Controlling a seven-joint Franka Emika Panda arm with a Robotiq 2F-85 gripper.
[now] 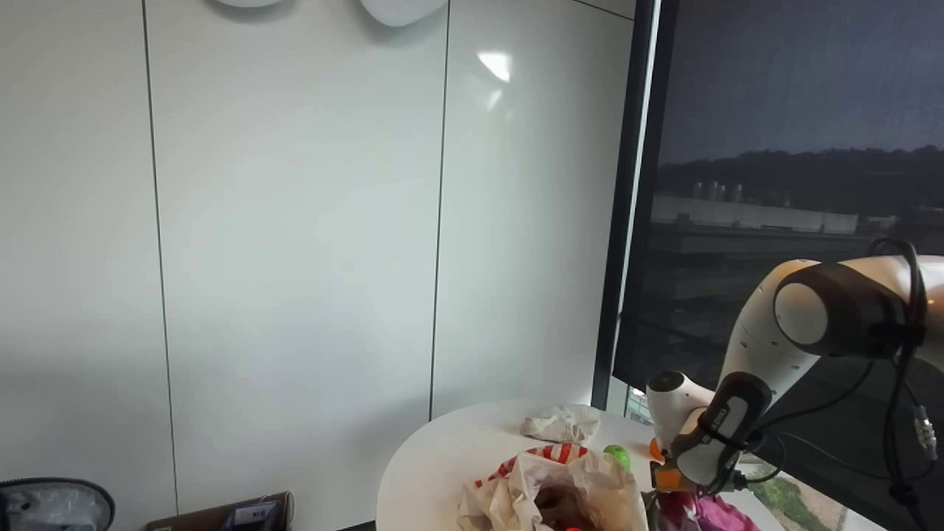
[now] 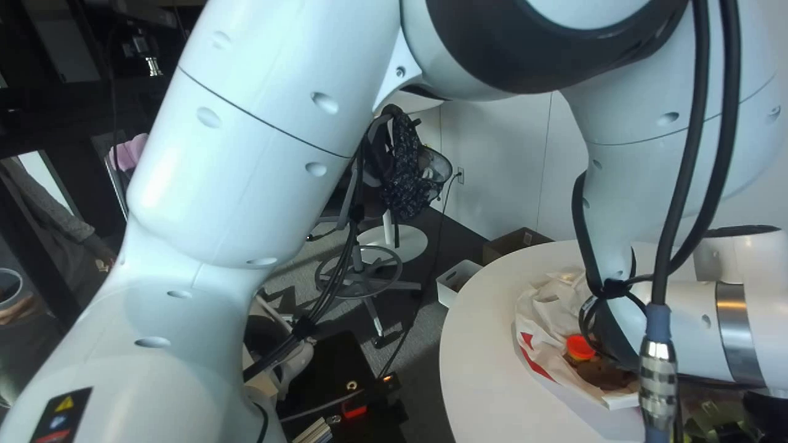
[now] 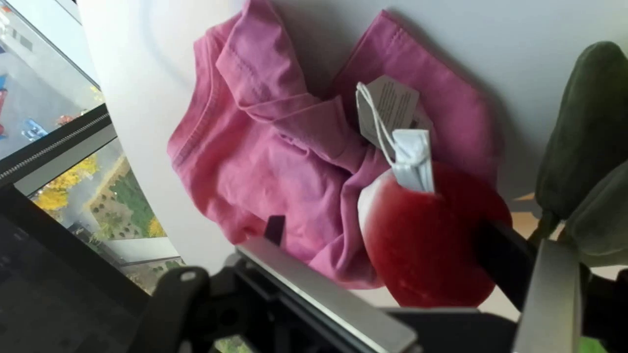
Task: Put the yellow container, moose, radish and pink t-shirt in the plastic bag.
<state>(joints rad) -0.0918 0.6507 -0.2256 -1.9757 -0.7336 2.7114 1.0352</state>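
- Wrist view: the pink t-shirt [image 3: 274, 176] lies bunched on the white table [image 3: 142, 54], several folds running across it.
- Overlapping one edge of the cloth is a plush radish [image 3: 436, 235], red with a white patch; whether it rests on the shirt or against it I cannot tell.
- A printed tag [image 3: 392, 103] on a white cord lies over the shirt, beside a white label [image 3: 416, 162] at the radish's edge.
- Dark green leaves [image 3: 584, 132] show at the right; where they join the radish is hidden.
- Gripper [image 3: 400, 250]: released, jaws spread wide. The radish shows in the gap, closer to the finger on the right of that view, whose dark tip covers part of the red; contact cannot be made out.
- In both exterior views the plastic bag [image 1: 612, 479] sits on the table near the shirt, mouth upward, with red and white stripes along one side.
- Inside it are a brown thing [image 2: 606, 374] and a round red-orange top [image 2: 580, 347]; more is too small to tell.
- Behind the bag, in an exterior view, sit a small green ball [image 1: 618, 456] and, farther back, a crumpled whitish bundle [image 1: 560, 424].
- The arm [image 1: 759, 346] bends down to the shirt, before a dark-shaded window [image 1: 774, 96].
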